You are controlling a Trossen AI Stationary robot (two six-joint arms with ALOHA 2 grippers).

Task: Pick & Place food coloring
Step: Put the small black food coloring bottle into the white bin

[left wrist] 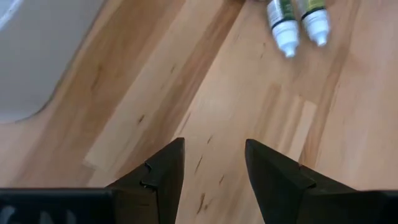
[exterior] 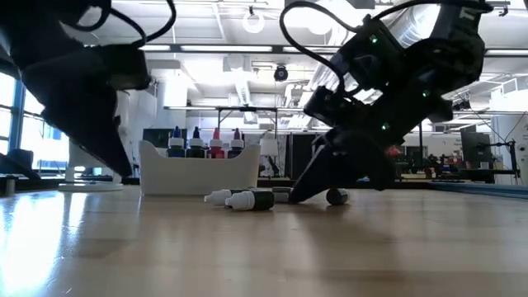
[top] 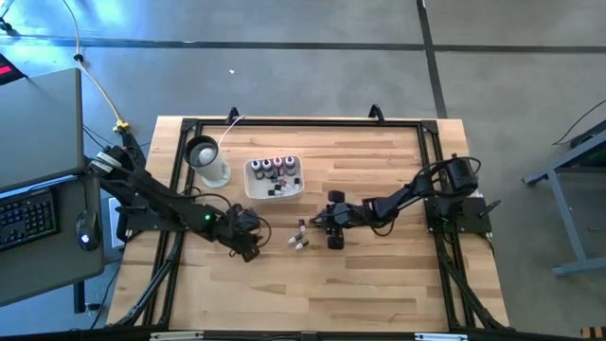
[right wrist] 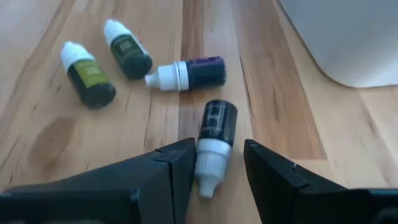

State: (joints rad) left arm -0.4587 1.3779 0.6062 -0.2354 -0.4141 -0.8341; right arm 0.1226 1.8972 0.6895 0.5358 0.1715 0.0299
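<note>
Four small food coloring bottles lie on their sides on the wood. Two are dark green with white caps (right wrist: 87,76) (right wrist: 127,51), one is purple (right wrist: 189,73) and one is black (right wrist: 216,124). My right gripper (right wrist: 219,144) (top: 320,225) is open and low over the table, its fingers either side of the black bottle's white cap. More bottles stand upright in the white tray (top: 275,180) (exterior: 198,172). My left gripper (left wrist: 214,146) (top: 249,242) is open, just left of the loose bottles (top: 301,237), with two capped ends (left wrist: 285,28) ahead of it. My right gripper stands open around the black bottle's white cap (right wrist: 211,163), coming in low and along the bottle's length. One finger (right wrist: 183,163) lies right at the cap, but I cannot tell whether it touches. The bottle lies flat on the table.
A white cup with a dark round top (top: 205,156) stands left of the tray near the far edge. The tray's rounded corner (right wrist: 348,43) is close beside the right gripper. A black frame (top: 303,121) runs round the tabletop. Bare wood lies toward the near edge.
</note>
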